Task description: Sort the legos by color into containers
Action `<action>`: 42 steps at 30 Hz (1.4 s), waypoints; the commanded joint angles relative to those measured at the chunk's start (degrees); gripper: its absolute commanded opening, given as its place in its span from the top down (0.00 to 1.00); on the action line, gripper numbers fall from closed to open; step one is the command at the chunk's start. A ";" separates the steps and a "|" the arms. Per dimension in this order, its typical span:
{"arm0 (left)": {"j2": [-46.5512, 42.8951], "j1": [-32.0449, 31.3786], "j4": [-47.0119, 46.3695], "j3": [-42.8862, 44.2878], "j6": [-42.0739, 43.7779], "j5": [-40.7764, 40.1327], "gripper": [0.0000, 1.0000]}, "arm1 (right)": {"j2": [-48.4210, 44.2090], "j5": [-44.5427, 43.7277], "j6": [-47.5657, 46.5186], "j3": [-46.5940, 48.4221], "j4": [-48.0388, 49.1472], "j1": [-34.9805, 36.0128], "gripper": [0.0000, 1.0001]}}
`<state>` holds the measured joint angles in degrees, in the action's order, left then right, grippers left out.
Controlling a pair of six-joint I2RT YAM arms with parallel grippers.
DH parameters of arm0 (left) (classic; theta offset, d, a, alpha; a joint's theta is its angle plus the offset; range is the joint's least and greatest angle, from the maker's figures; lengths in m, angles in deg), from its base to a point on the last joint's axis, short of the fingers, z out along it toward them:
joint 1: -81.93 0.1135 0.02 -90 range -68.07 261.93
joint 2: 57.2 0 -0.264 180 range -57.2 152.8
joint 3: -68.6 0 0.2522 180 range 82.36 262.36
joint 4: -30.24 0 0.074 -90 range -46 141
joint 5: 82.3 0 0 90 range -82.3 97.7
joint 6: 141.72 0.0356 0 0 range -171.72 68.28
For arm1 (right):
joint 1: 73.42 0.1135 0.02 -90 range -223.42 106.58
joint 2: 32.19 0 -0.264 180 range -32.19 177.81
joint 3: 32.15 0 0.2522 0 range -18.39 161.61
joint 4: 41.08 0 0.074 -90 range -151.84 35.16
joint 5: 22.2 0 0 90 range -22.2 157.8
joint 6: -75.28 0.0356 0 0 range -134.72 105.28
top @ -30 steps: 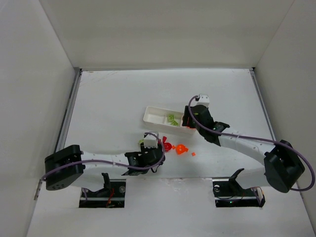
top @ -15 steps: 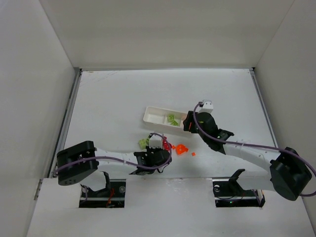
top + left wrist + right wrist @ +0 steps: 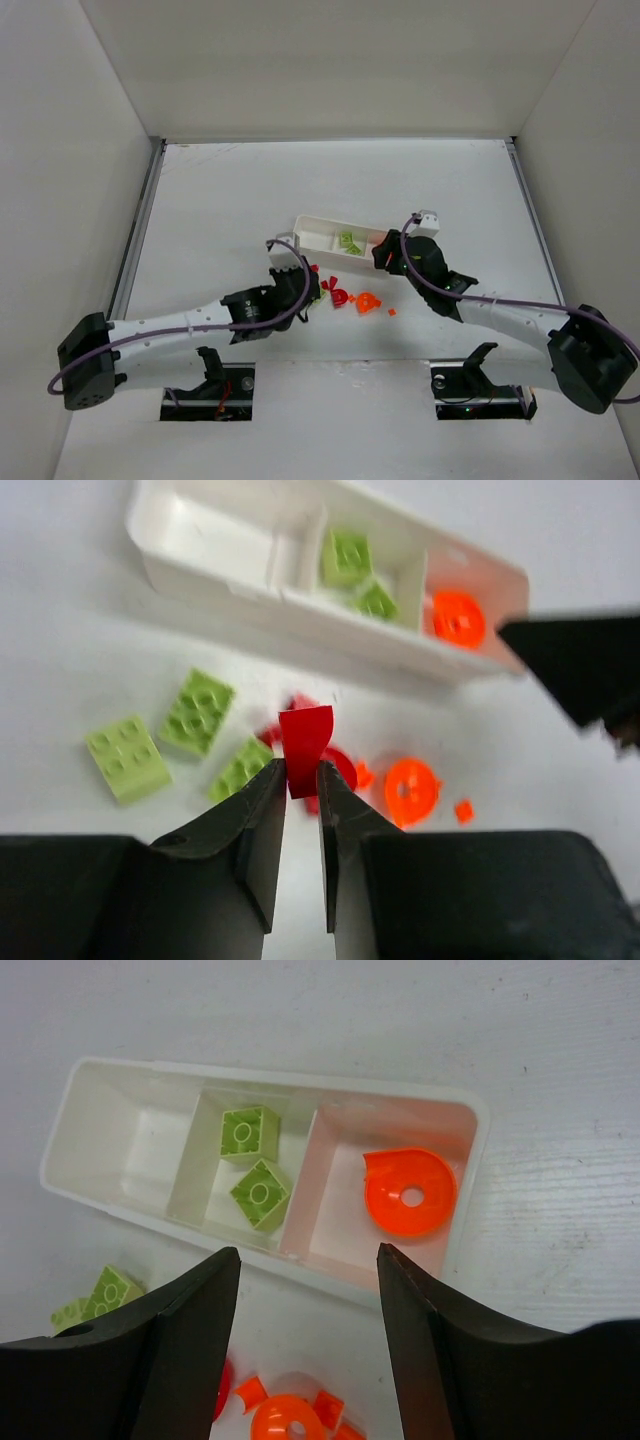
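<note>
While the left gripper (image 3: 302, 778) sits left of centre in the top view, its jaws are pinched tight on a red lego (image 3: 306, 736), which stands up out of the fingertips. At the lower left of the left wrist view, three lime green legos (image 3: 197, 710) lie flat and loose on the white table (image 3: 220, 190), close to one another. Just right of the held piece, more red bits (image 3: 343, 765) lie partly hidden behind it. Further right come an orange round piece (image 3: 411, 790) and a tiny orange chip (image 3: 463, 810), all on the table below the tray. The long white tray (image 3: 120, 1110) runs across the upper part of both wrist views. Its middle compartment holds two green bricks (image 3: 247, 1130), and its right-hand compartment holds one orange disc (image 3: 410, 1192) lying flat. Right of centre in the top view, the right gripper (image 3: 308, 1255) hangs over the near wall of the tray with its jaws spread wide and nothing between them. In its wrist view the two dark fingers (image 3: 190, 1320) frame the middle and right-hand compartments.
</note>
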<state>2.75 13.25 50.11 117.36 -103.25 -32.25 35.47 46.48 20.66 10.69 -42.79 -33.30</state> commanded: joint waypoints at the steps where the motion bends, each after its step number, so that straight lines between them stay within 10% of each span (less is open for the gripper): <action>1: 3.14 9.81 -7.13 4.01 9.32 2.13 0.84 | 0.72 1.11 0.93 0.36 5.26 -0.09 0.38; 11: 26.44 26.80 -15.17 18.68 21.02 16.39 0.82 | -0.07 1.02 -0.13 0.80 5.26 2.19 0.38; 19: 33.31 28.12 -15.42 23.09 23.23 15.78 0.74 | 3.44 0.49 -6.36 4.58 4.03 10.18 0.64; 25: 27.26 27.42 -16.30 18.89 22.70 13.67 0.66 | 10.47 2.77 -9.53 11.16 -2.72 18.36 0.63; 30: 17.69 27.16 -17.10 9.31 20.59 13.31 0.63 | 13.46 -0.12 -5.86 12.67 -6.86 22.94 0.41; 42: -2.54 28.91 -16.92 -9.24 16.28 11.55 0.50 | 15.39 -4.35 3.47 12.23 -17.33 26.98 0.42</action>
<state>3.32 41.31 34.13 109.91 -85.72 -19.57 49.87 42.70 20.90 21.57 -57.96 -7.36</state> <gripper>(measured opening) 0.493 0.574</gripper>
